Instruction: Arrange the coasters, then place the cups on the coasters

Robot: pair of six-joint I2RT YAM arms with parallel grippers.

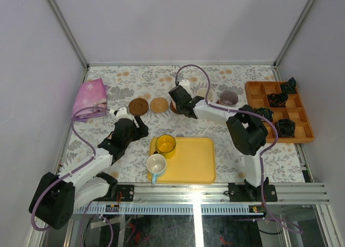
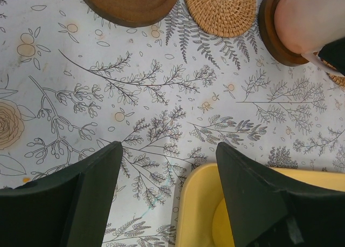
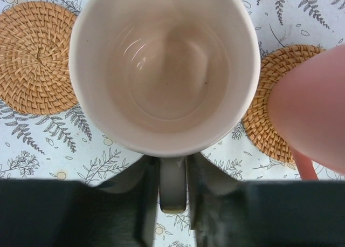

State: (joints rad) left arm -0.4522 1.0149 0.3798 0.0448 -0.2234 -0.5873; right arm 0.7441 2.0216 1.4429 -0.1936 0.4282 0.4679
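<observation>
My right gripper (image 3: 173, 169) is open a little around the handle of a pale pink cup (image 3: 161, 69), with thin gaps on both sides. That cup stands on a dark coaster (image 2: 269, 34). To its left lie a tan coaster (image 1: 159, 104) and a dark brown coaster (image 1: 138, 105), both bare. To its right a second pink cup (image 1: 204, 93) sits on a tan coaster (image 3: 267, 101), and a grey-purple cup (image 1: 228, 98) stands beyond. A yellow cup (image 1: 165, 145) and a white-and-blue cup (image 1: 156, 165) are on the yellow tray (image 1: 197, 166). My left gripper (image 2: 170, 150) hovers open and empty by the tray's corner.
An orange compartment tray (image 1: 252, 88) holding black ring-shaped objects (image 1: 278, 100) stands at the right. A purple pouch (image 1: 90, 96) lies at the back left. White walls close in the table on three sides.
</observation>
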